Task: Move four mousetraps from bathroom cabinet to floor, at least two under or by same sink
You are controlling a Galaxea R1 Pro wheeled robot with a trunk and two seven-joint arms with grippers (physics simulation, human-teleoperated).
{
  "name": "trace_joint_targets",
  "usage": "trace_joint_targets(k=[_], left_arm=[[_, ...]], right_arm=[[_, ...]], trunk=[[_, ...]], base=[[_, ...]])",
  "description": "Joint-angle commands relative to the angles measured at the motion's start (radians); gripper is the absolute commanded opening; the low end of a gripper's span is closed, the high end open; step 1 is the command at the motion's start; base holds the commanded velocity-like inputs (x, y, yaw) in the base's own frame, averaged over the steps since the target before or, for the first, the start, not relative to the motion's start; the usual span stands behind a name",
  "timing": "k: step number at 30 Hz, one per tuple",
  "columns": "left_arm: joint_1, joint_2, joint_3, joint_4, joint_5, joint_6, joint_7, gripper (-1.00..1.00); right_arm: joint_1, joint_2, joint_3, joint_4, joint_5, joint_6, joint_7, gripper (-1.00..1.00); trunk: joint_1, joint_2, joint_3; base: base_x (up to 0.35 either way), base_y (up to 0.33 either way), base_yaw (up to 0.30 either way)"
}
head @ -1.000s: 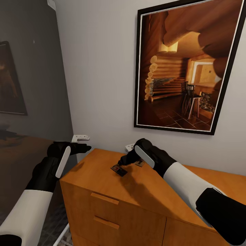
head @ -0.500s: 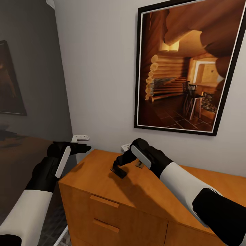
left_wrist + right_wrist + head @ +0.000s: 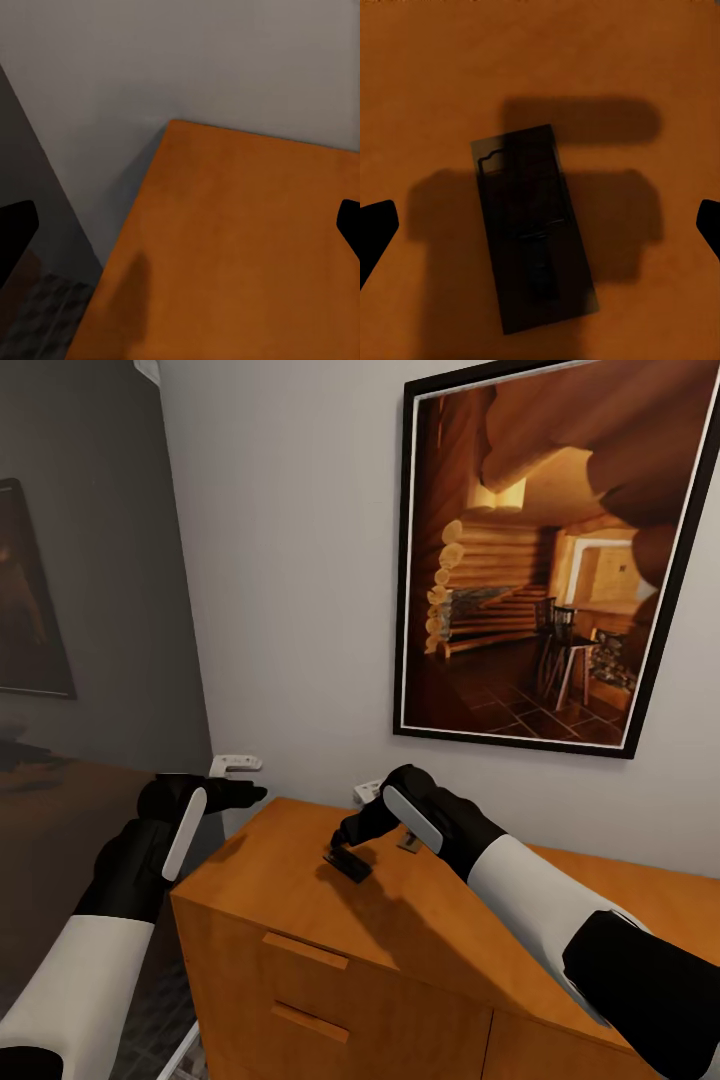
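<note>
Directly above one of the mousetraps [image 3: 536, 232], hovered with right gripper [image 3: 345, 847] spread wide; lay flat on the cabinet [image 3: 300, 860] top. Risked skidding the thin board away if closed too high.

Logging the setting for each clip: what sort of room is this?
Probably a home interior, though which room is unclear: a framed picture hangs on a plain wall above a wooden cabinet, on whose top a mousetrap lies, and patterned floor tiles show beside the cabinet.
</note>
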Motion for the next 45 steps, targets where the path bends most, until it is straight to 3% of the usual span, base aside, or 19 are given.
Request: trace_joint_targets(k=[1, 45], left_arm=[[-0.001, 0.001, -0.001, -0.001, 0.002, 0.004, 0.000, 1.00], [-0.001, 0.001, -0.001, 0.001, 0.004, 0.002, 0.001, 1.00]], right_arm=[[-0.001, 0.000, 0.002, 0.000, 0.000, 0.003, 0.000, 1.00], [-0.001, 0.001, 0.008, 0.016, 0.004, 0.003, -0.002, 1.00]], trunk=[[0.000, -0.001, -0.001], [0.000, -0.001, -0.001]], base=[[0.002, 0.000, 0.000], [0.000, 0.000, 0.000]])
